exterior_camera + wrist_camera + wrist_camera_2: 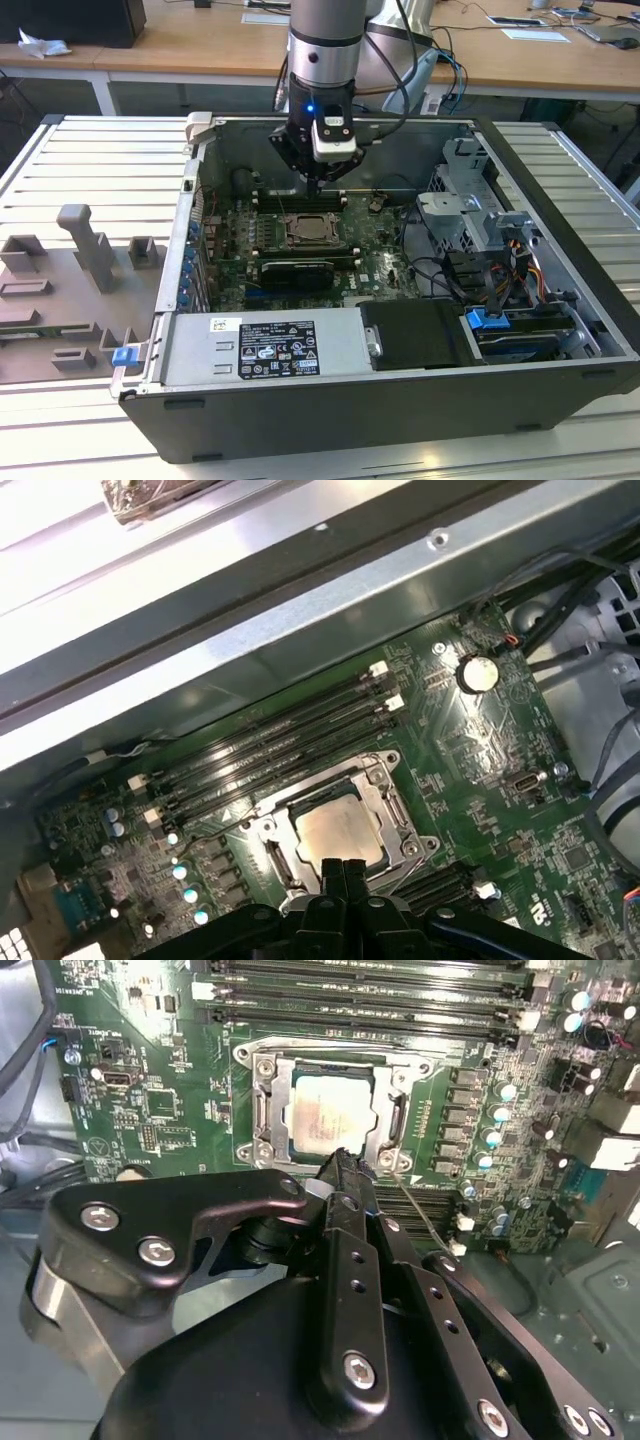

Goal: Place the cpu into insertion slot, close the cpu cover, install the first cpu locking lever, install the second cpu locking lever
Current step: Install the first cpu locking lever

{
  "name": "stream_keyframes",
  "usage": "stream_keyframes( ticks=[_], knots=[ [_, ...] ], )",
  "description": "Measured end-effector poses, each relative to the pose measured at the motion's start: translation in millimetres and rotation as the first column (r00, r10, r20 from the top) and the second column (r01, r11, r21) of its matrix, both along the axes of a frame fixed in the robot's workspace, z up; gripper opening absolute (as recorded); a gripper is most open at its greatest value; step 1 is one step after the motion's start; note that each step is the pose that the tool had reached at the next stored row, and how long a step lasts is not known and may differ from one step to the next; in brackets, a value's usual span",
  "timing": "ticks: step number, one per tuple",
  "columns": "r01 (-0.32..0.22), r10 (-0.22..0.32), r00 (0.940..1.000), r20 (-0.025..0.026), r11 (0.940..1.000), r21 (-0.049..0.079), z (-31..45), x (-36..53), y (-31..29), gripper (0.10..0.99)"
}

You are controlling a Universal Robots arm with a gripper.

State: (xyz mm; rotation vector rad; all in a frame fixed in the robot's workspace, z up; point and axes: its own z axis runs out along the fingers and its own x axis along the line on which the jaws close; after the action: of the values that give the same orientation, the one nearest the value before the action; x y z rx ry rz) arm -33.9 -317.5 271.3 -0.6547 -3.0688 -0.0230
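right under the wrist, in the second wrist view, the gripper has its two black fingers pressed together with nothing between them that i can see, the joined tip pointing down at the near edge of the socket. i read that as a poking posture, not a carrying one: a closed tip is narrow enough to work on small metal parts.

just past the tip sits the cpu, pale top up and lying flat inside the insertion slot, so placing looks done. the cpu cover appears folded down around it, the chip showing through its window. a thin wire lever runs out from the socket corner beside the fingers; it looks unlatched to me, though i can't be sure.

beyond the socket lie the long black memory slots. in the exterior view the arm reaches straight down into the open computer case, with wooden desks behind.
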Motion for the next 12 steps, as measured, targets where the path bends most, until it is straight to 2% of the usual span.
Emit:
stream_keyframes(
  ticks=[6, 12],
  knots=[
    [-0.088, 0.088, 0.9961, 0.0000, 0.9961, 0.000, -0.2, 0.0, 0.0, 0.106],
    [-0.155, 0.155, 0.9880, 0.0000, 0.9880, 0.000, -0.2, 0.0, 0.0, 0.106]
  ],
)
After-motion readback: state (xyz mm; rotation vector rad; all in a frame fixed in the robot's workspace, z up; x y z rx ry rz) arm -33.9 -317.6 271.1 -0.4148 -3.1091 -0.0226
